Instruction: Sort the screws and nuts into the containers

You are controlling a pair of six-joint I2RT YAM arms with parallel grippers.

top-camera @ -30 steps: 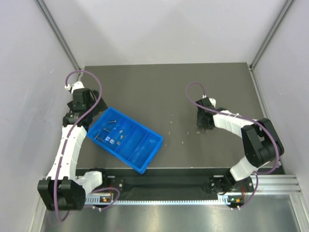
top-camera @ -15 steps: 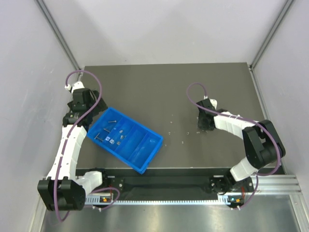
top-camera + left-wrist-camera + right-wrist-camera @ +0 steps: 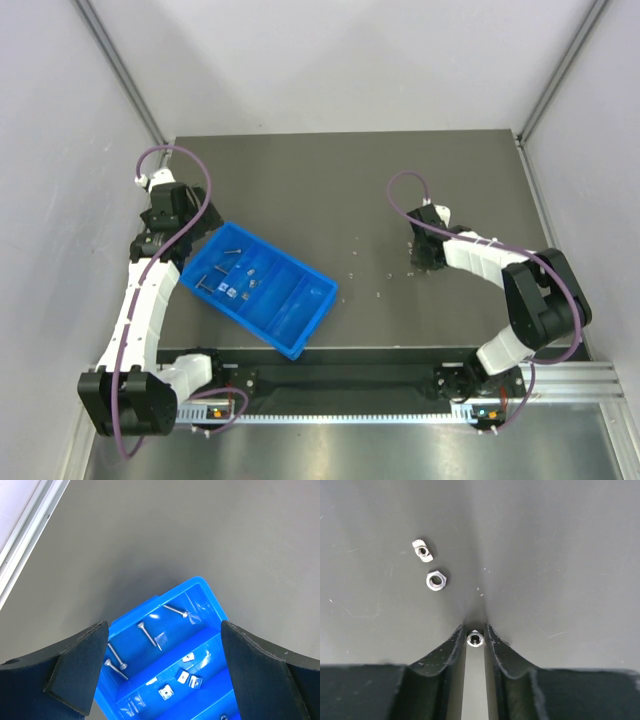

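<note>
Dark grey matte tabletop (image 3: 330,180), blue tray (image 3: 305,300) at left; pale walls (image 3: 350,60) around

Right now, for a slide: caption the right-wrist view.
Jaws of right gripper flank a nut; two more nuts lie beyond.

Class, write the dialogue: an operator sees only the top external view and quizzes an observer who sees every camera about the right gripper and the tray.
Operator: Is anything between the right gripper's fingers?
Observer: Yes. The right gripper straddles a hex nut lying on the table; whether it is pinched yet is unclear.
Operator: What is in the tray's end compartment, nearest the left arm?
Observer: In the tray, the visible part of that compartment holds only screws.
</note>
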